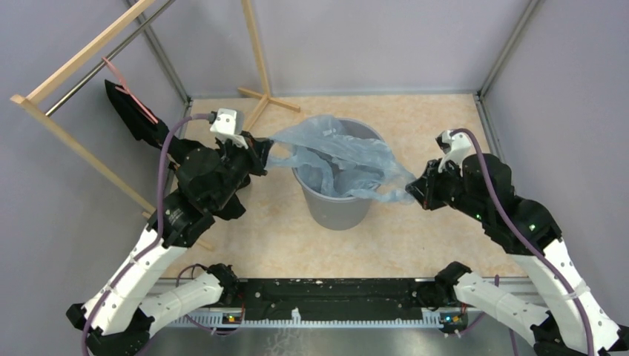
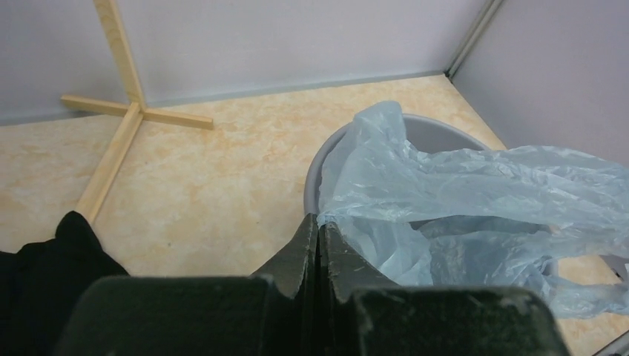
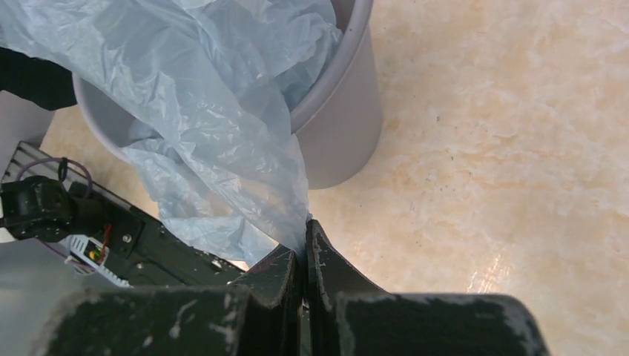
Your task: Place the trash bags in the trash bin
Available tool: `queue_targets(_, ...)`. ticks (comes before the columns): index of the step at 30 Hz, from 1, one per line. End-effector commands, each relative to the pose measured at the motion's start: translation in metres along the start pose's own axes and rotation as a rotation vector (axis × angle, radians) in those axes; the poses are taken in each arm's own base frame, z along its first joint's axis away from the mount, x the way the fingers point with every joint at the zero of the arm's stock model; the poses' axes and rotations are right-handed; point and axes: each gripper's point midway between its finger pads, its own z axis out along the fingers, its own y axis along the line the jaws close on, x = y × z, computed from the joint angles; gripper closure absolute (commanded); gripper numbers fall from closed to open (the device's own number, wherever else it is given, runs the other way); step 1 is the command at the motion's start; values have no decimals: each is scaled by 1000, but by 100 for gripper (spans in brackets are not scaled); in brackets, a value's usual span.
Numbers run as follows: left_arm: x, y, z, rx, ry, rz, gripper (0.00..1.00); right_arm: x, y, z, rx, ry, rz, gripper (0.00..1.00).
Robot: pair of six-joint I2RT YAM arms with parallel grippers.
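The trash bag (image 1: pixel 334 156) is spread across the mouth of the trash bin (image 1: pixel 337 211). Its middle sags inside, while its two held edges lie outside the rim. The bin stands upright near the middle of the surface (image 1: pixel 445 133).

The left gripper (image 1: pixel 261 157) is clamped on the film just left of the rim, jaws pressed together with a thin fold between them. The right gripper (image 1: pixel 415 194) pinches the other edge to the near right of the bin in the same way. There a flap of film hangs down over the outer wall.

The main risk, as I judge it, is tension. The film is thin and drawn between two tight pinches, so any pull apart could tear it or slide it out of a jaw. A second risk is the bin, which looks light. Film dragging over its rim could tip it or push it along the surface.

If both let go where they are now, the edges would probably drop outside the rim rather than in. The left arm also works close to the black cloth (image 1: pixel 133 111) on the wooden rack (image 1: pixel 74 59), which a wide swing might snag.
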Motion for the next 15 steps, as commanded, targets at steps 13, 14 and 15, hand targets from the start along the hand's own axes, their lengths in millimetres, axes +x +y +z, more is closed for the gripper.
queue_targets(13,22,-29,-24,130,167,-174,1,-34,24,-4,-124,-154,1,100)
queue_targets(14,27,-31,-26,143,180,-197,1,-34,26,-3,-135,-157,4,100)
queue_targets(15,30,-34,-29,158,187,-217,1,-32,27,-2,-143,-156,5,100)
